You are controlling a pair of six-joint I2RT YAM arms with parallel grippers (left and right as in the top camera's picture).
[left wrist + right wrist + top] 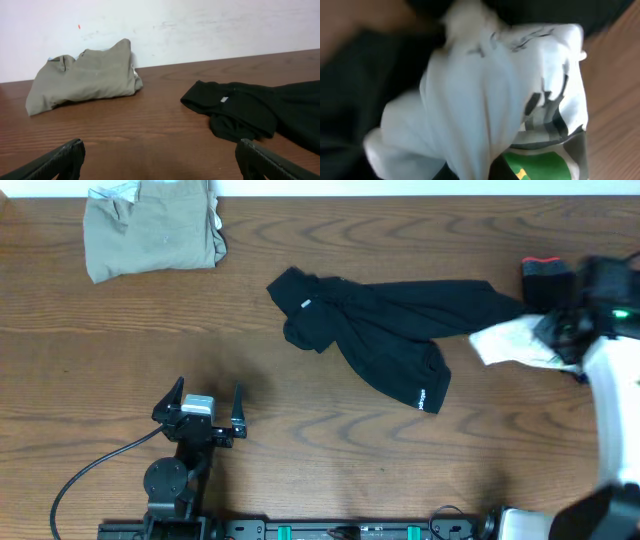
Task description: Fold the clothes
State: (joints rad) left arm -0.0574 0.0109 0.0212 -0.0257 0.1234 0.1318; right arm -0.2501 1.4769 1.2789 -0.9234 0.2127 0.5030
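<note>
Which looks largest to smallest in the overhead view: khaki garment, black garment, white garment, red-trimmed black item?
1. black garment
2. khaki garment
3. white garment and red-trimmed black item: they look alike in size, and both are partly hidden by the right arm, so I won't rank them.

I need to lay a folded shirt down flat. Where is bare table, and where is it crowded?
Bare table lies between the khaki garment and the black garment, and in front of the black garment toward the near edge. The right end is crowded: the white garment, a black-and-red garment and the right arm bunch there.
</note>
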